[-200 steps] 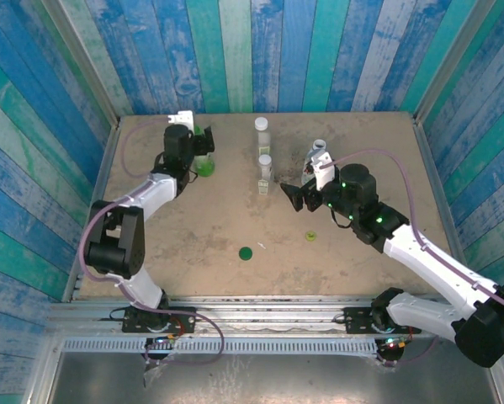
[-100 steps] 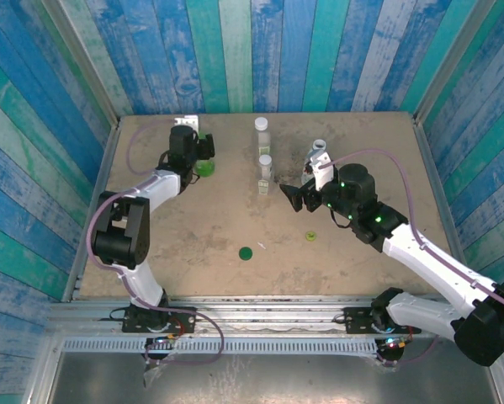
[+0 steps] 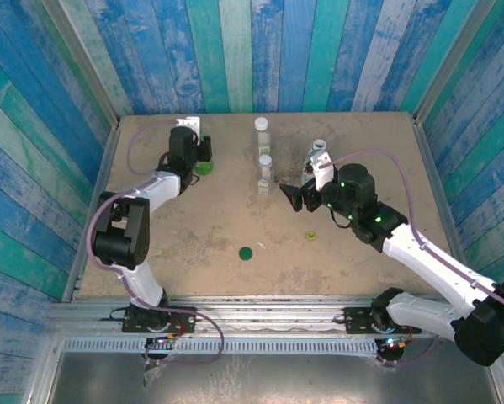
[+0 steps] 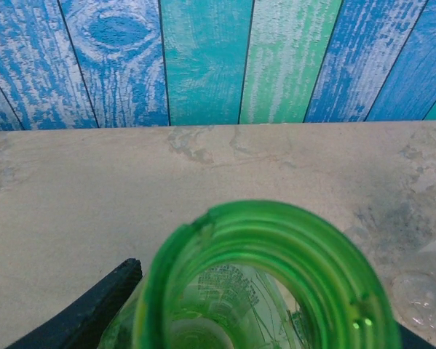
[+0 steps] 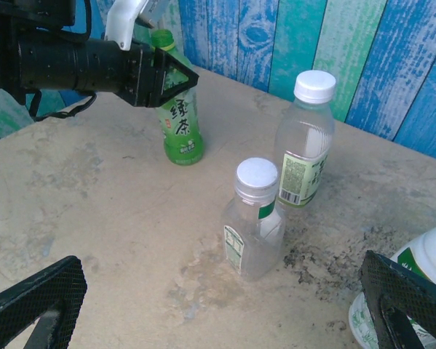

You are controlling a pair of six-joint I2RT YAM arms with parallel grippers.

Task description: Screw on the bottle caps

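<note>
We see the green translucent plastic bottle cut off below its open mouth; our left gripper is around its upper body. Right of that bottle, beyond two white-capped clear plastic bottles, our right gripper stands spread.

Green bottle is upright at the far left, mouth open, no cap on it. Far clear bottle and near clear bottle stand mid-table, both white-capped. White labelled bottle is upright to their right. Dark green cap and yellow-green cap lie loose nearer, apart.
</note>
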